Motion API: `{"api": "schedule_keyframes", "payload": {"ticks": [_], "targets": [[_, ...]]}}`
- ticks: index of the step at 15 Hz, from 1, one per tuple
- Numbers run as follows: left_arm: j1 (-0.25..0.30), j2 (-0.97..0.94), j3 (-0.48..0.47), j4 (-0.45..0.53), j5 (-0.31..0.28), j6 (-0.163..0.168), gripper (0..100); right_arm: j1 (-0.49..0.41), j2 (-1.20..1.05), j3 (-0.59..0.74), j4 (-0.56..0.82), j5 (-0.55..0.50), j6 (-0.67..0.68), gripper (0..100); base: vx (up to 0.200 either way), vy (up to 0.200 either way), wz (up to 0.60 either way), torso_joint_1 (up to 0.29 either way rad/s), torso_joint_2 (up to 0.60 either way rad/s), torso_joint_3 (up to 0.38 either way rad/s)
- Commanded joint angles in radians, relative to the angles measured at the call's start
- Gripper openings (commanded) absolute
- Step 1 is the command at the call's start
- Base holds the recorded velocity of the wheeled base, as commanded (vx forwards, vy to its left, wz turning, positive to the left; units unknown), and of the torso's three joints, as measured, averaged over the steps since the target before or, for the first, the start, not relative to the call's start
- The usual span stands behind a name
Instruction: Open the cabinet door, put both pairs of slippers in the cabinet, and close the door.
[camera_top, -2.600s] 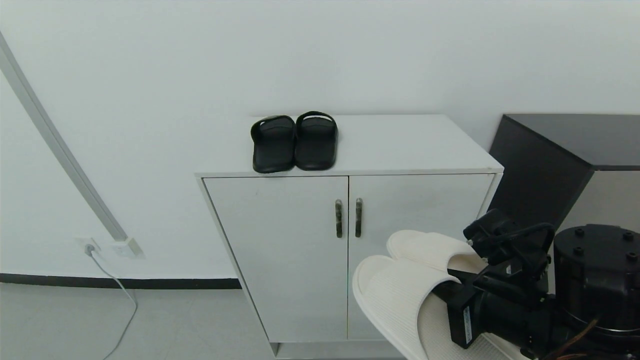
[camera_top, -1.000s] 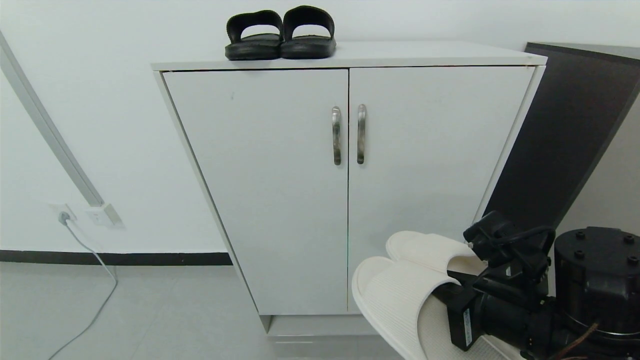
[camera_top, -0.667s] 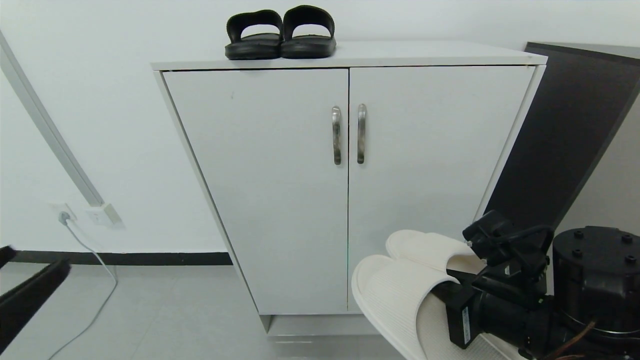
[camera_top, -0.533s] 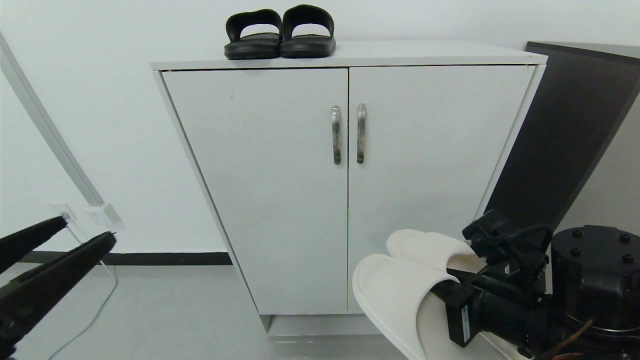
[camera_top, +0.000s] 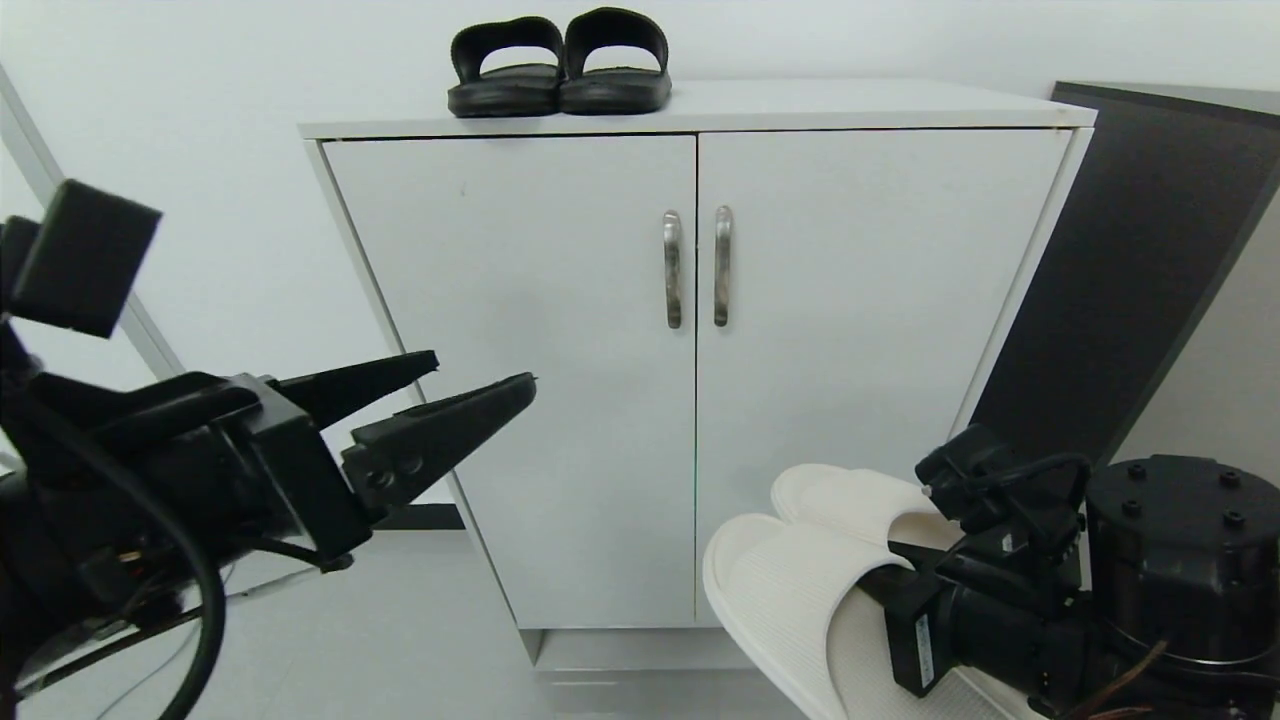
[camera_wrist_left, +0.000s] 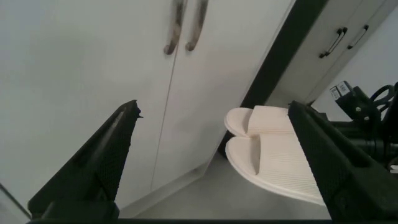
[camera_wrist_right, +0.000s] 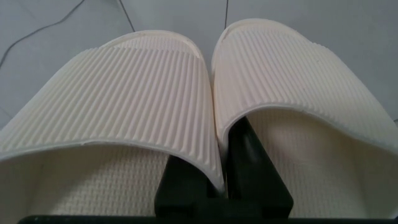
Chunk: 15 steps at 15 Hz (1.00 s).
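Your left hand (camera_top: 485, 367) is rising into the head view from the lower left, where a moment ago only its fingers showed. Its fingers are standing wide apart and pointing toward the white two-door cabinet (camera_top: 560, 420). The pair of black rubber slides (camera_top: 560, 62) is sitting on the cabinet's top, toward its left end. Both doors are staying shut, and the left hand is well short of the two metal bar handles (camera_top: 698, 268) at the centre seam, so you are only starting the door-opening step. Your right hand (camera_top: 893, 583) is gripping the pair of white ribbed slippers (camera_top: 800, 570) low before the right door.
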Motion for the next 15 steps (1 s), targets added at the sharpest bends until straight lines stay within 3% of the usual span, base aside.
{"api": "schedule_keyframes", "payload": {"ticks": [1, 8, 11, 15], "targets": [[-0.012, 0.086, -0.045, 0.0, -0.013, -0.003, 100, 0.001, 0.004, 0.003, 0.0, 0.0, 0.0, 0, 0.0, 0.0, 0.0, 0.0, 0.0, 0.0], [-0.094, 0.219, -0.169, -0.001, -0.114, -0.018, 100, 0.004, -0.007, 0.014, -0.003, 0.003, -0.017, 0, 0.0, 0.0, 0.0, 0.0, 0.0, 0.0], [-0.095, 0.331, -0.301, 0.0, -0.166, -0.023, 100, 0.005, -0.013, 0.024, -0.025, 0.034, -0.017, 0, 0.0, 0.0, 0.0, 0.0, 0.0, 0.0], [-0.095, 0.521, -0.52, 0.005, -0.269, -0.08, 100, 0.005, -0.013, 0.03, -0.028, 0.038, -0.018, 0, 0.0, 0.0, 0.0, 0.0, 0.0, 0.0]]}}
